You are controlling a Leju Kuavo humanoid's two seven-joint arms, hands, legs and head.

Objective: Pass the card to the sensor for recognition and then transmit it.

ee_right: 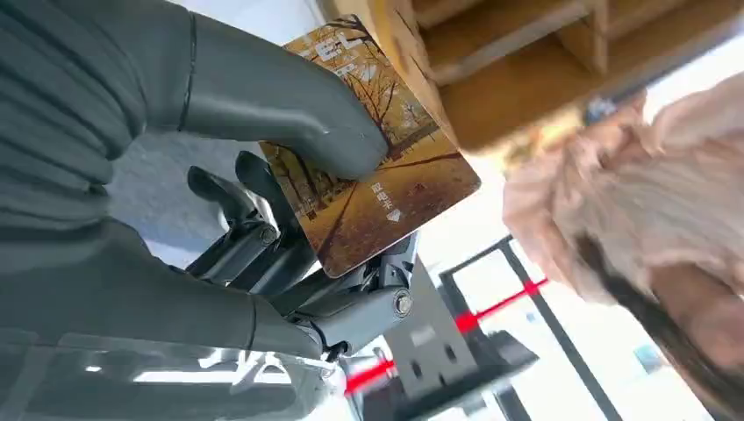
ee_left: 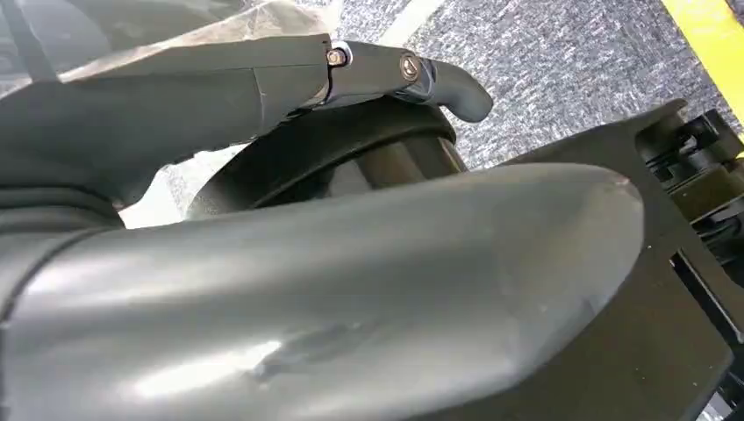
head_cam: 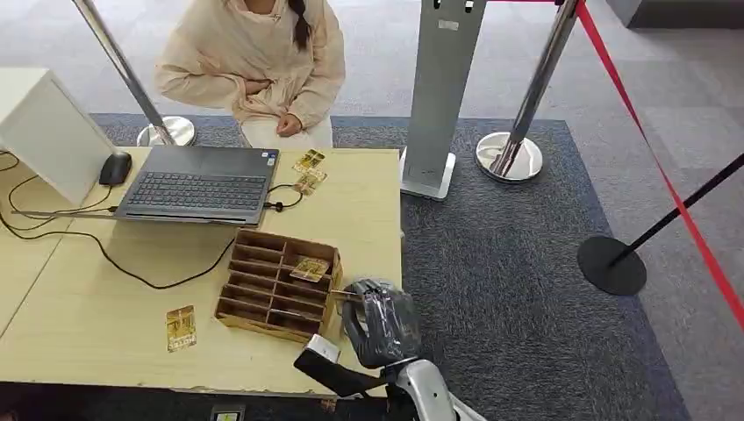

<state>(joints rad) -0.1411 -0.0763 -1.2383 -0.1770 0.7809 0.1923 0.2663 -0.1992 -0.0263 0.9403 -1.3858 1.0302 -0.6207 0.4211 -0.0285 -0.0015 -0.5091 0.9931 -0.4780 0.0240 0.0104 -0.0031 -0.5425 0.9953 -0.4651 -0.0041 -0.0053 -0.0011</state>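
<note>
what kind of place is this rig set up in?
Probably a mock reception or check-in desk: a wooden table with a laptop, a person seated behind it, and a stanchion with red belt beside a carpeted lane.

Wooden table (head_cam: 368,210) carries laptop (head_cam: 197,184), organizer (head_cam: 276,285), cards (head_cam: 181,328).

Even, soft indoor light fills the head view, with faint shadows and sharp detail throughout. In the left wrist view the left hand (ee_left: 333,289) sits too close, blurred, with a pale sheen on its grey cover. In the right wrist view the card (ee_right: 373,167) is crisp; the person (ee_right: 632,228) behind is blurred against a washed-out bright background
</note>
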